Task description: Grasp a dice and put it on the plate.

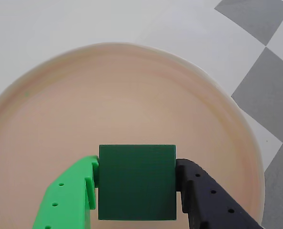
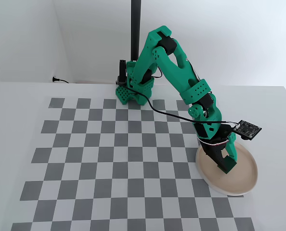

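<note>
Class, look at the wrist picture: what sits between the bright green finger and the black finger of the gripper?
The dark green dice fills that gap, touched by both fingers of the gripper, above the plate; the wrist view shows it.

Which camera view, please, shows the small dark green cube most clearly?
The wrist view: the small dark green cube fills the foreground, clamped in the hand above the round beige plate. In the fixed view the cube is a small dark shape under the hand, hard to separate.

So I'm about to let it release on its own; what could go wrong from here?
The end effector grips the dice over the plate, though the pictures don't show whether it touches. Released from above, the cube might bounce or tumble. In the fixed view, it is held over roughly the middle of the plate.
</note>
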Tool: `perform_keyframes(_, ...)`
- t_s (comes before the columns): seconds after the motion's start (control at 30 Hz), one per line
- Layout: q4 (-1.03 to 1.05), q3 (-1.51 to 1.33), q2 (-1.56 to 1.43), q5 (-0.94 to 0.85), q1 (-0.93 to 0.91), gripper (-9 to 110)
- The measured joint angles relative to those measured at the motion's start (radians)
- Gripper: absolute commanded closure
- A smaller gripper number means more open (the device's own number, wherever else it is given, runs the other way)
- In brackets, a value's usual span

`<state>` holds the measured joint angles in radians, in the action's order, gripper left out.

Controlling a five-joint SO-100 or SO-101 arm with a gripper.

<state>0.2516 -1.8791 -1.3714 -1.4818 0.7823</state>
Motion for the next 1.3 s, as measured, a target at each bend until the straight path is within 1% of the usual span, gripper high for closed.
perform_keyframes(0.27, 0.0, 0.0, 0.0, -0.002, -0.011, 89)
perform_keyframes(0.73, 0.012, 0.0, 0.0, -0.002, -0.021, 89)
perform_keyframes(0.9, 0.115, 0.0, -0.095, -0.009, -0.038, 91)
perform_keyframes(1.1, 0.314, 0.0, -0.319, -0.014, -0.067, 94)
perform_keyframes(1.2, 0.399, 0.0, -0.422, -0.014, -0.087, 98)
perform_keyframes(1.3, 0.457, -0.005, -0.506, -0.014, -0.115, 99)
